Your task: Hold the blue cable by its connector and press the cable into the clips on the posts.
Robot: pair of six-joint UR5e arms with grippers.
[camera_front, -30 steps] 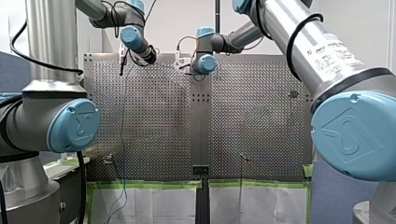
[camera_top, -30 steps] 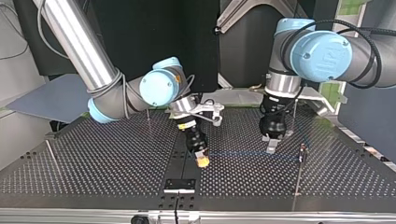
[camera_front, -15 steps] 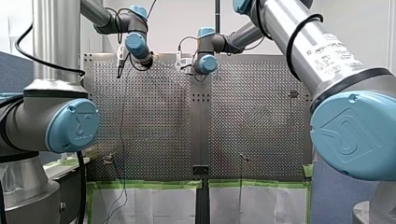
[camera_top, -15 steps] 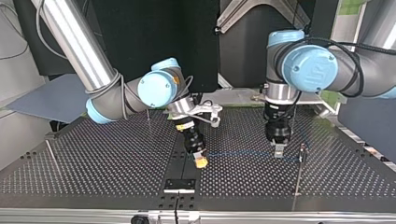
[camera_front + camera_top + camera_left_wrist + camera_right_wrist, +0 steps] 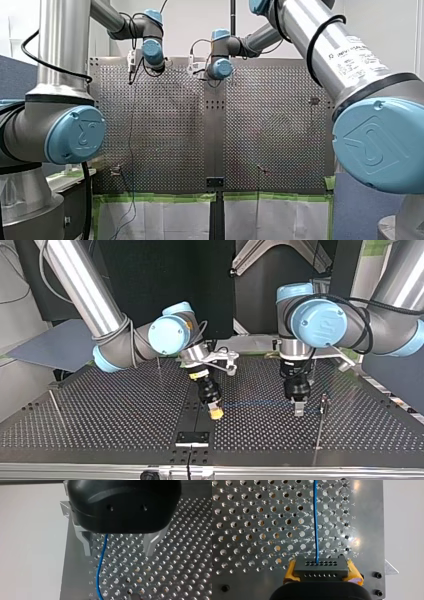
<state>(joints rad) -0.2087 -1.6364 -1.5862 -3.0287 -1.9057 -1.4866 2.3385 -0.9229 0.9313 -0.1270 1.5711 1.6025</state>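
The perforated metal surface [image 5: 270,125] is two plates joined by a plain strip [image 5: 215,130] down the middle. A small black bracket [image 5: 192,437] sits at the strip's end. Green tape [image 5: 155,197] runs along the surface's edge in the front view, with white sheets [image 5: 165,220] just below it. Letters [image 5: 354,530] are stamped along one plate's border, near black screws [image 5: 378,575]. A grey board [image 5: 55,345], possibly a loose panel, lies beyond the surface at the top view's left.
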